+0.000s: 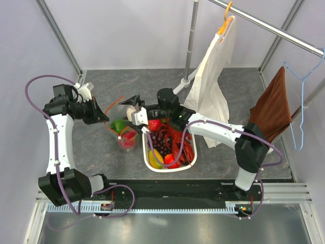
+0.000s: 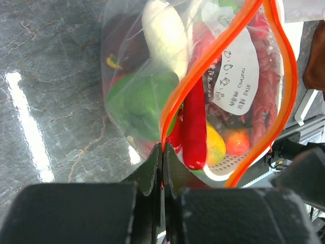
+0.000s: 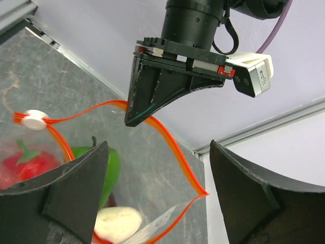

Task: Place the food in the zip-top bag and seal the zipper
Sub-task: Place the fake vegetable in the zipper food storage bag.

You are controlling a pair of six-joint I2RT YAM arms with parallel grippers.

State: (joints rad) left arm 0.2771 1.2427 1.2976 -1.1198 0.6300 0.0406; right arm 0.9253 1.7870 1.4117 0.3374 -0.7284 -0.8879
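Note:
The clear zip-top bag (image 1: 123, 133) stands left of the basket with its mouth open. It holds a green pepper (image 2: 139, 99), a white radish (image 2: 165, 33) and a red fruit (image 3: 25, 162). My left gripper (image 1: 105, 117) is shut on the orange-red zipper (image 2: 223, 48) at the end of the strip, as the left wrist view (image 2: 163, 150) shows. My right gripper (image 1: 130, 108) is open and empty above the bag's mouth; in its wrist view (image 3: 157, 195) the zipper loop (image 3: 175, 150) lies between its fingers. A white slider (image 3: 35, 119) sits on the strip.
A white oval basket (image 1: 150, 163) right of the bag holds grapes, a red lobster, a yellow piece (image 2: 216, 145) and red fruit. A metal pole (image 1: 190, 40), a hanging white cloth (image 1: 213, 81) and a brown cloth (image 1: 271, 109) stand behind and to the right.

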